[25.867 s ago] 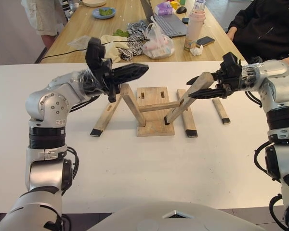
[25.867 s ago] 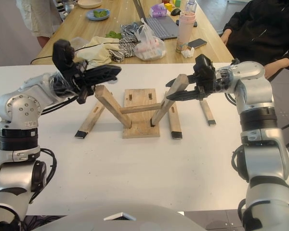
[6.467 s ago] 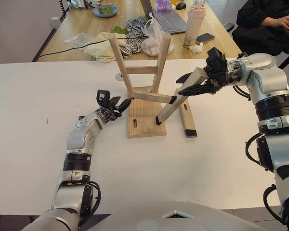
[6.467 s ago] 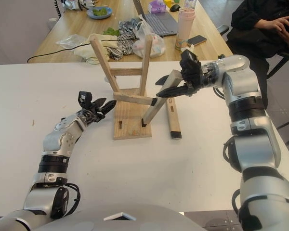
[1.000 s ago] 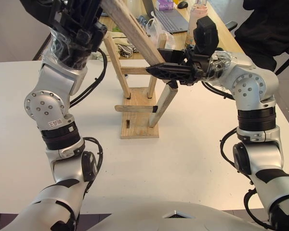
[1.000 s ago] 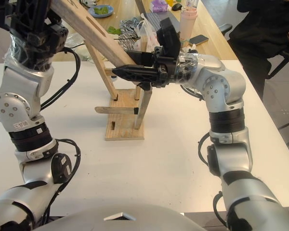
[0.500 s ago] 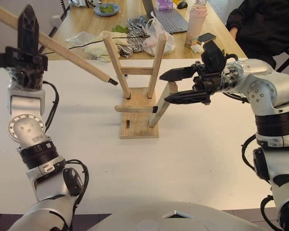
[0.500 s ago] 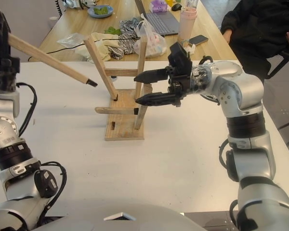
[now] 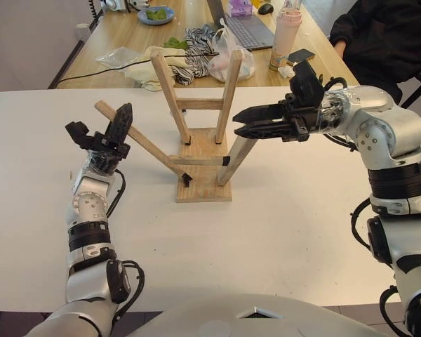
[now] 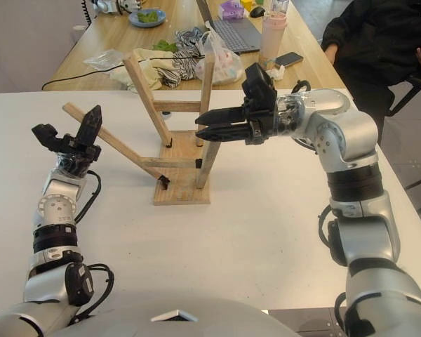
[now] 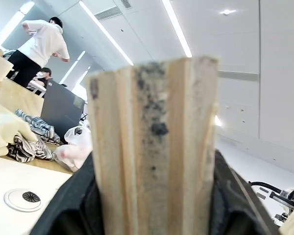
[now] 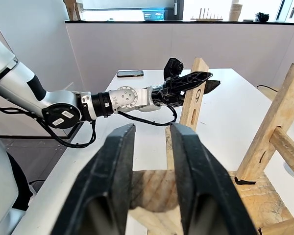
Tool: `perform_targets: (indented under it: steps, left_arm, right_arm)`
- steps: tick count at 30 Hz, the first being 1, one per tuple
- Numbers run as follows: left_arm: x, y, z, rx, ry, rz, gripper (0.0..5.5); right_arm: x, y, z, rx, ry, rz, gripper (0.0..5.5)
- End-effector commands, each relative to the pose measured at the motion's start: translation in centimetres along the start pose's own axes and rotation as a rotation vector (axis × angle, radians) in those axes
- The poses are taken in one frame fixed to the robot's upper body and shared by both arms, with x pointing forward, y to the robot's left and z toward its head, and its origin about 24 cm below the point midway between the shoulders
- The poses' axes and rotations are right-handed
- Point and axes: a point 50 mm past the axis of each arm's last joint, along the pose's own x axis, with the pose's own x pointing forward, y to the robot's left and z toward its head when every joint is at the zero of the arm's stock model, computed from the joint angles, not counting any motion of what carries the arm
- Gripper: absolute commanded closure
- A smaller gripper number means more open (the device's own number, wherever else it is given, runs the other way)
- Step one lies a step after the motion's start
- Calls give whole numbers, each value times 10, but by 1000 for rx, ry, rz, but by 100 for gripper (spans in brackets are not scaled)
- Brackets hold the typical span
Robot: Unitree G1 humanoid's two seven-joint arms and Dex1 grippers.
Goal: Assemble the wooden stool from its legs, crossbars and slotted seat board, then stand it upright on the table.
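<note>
I can read no text or sign here, only handwritten marks on the stool legs, a round one like a 0 and a stroke like a 1. The pink bottle (image 9: pixel 285 38) on the far wooden table (image 9: pixel 116 34) may carry some print, but from where I stand it is too small to make out.
</note>
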Motion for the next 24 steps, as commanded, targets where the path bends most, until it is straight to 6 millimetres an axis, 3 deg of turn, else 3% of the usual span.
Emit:
perform_targets:
  steps: [1, 5, 9, 24]
  left_arm:
    - [-16, 3, -4, 116, 396, -53, 349]
    - [-14, -12, 14, 255, 792, -254, 349]
    - [-11, -19, 24, 361, 971, -347, 349]
    - [9, -32, 20, 527, 1176, -491, 349]
  right_arm:
    - [3, -1, -27, 95, 99, -13, 494]
    - [4, 2, -34, 106, 113, -9, 550]
    - [8, 3, -38, 107, 118, -15, 550]
    - [20, 3, -49, 120, 109, -34, 550]
